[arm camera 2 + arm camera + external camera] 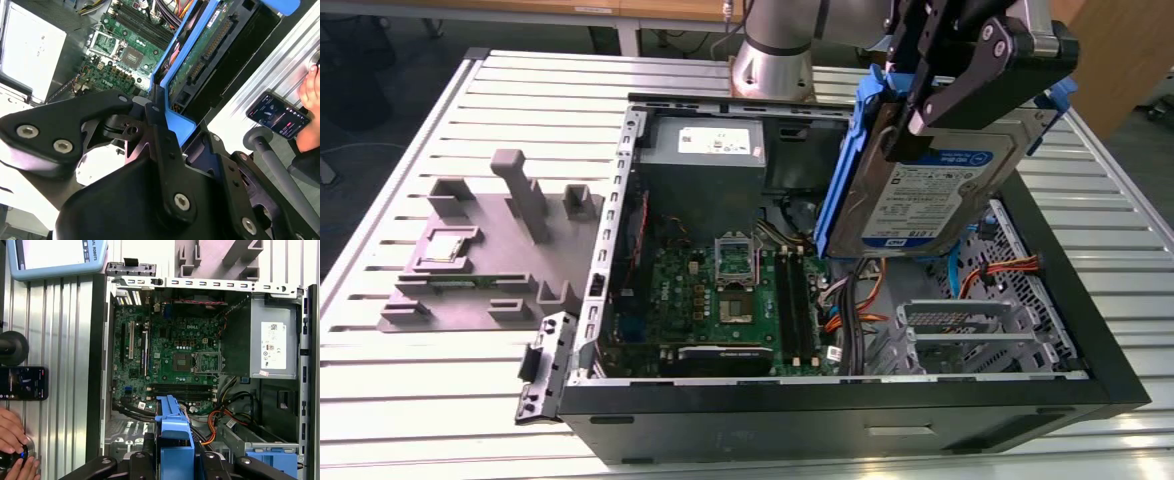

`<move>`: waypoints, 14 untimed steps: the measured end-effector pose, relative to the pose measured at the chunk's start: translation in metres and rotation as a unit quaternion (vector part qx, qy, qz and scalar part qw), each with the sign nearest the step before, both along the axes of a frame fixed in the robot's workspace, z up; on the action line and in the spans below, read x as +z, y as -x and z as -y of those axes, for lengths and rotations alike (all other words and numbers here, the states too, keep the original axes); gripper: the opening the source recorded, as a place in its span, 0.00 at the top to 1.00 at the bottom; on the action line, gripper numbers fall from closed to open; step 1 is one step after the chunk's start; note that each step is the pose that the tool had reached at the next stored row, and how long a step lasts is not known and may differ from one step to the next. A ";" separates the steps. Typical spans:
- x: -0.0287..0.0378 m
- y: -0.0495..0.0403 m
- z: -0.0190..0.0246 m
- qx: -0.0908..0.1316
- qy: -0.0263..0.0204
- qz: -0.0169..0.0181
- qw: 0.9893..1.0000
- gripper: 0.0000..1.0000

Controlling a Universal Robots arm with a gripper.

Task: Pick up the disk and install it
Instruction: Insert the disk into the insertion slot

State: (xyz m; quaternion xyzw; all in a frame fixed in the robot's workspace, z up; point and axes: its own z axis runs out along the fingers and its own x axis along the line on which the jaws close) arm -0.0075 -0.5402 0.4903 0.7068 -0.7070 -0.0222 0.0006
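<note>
Your fingers [971,85] clamp the disk [927,190], hanging tilted above the case [854,420]. Careful: lowered at that tilt, its corner could snag the orange cables [857,292] inside the case.

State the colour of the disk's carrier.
Bright blue; the carrier around the disk shows best in the exterior view.
</note>
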 end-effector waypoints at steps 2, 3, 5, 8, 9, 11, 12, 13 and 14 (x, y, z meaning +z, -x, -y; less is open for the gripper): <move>0.0000 0.0000 0.0000 0.000 0.000 0.000 1.000 0.64; -0.0001 0.0000 0.0000 0.000 0.000 0.000 1.000 0.64; -0.0002 -0.0012 0.0001 0.000 0.000 0.000 1.000 0.64; -0.0011 -0.0053 0.0000 -0.003 0.001 0.000 1.000 0.64; -0.0017 -0.0072 0.0000 -0.004 0.001 0.000 1.000 0.64; -0.0030 -0.0114 0.0003 -0.004 0.001 0.000 1.000 0.64; -0.0038 -0.0134 0.0005 -0.004 0.001 0.000 1.000 0.64; -0.0048 -0.0157 0.0010 -0.004 0.001 0.000 1.000 0.64; -0.0059 -0.0178 0.0014 -0.005 0.001 0.000 1.000 0.64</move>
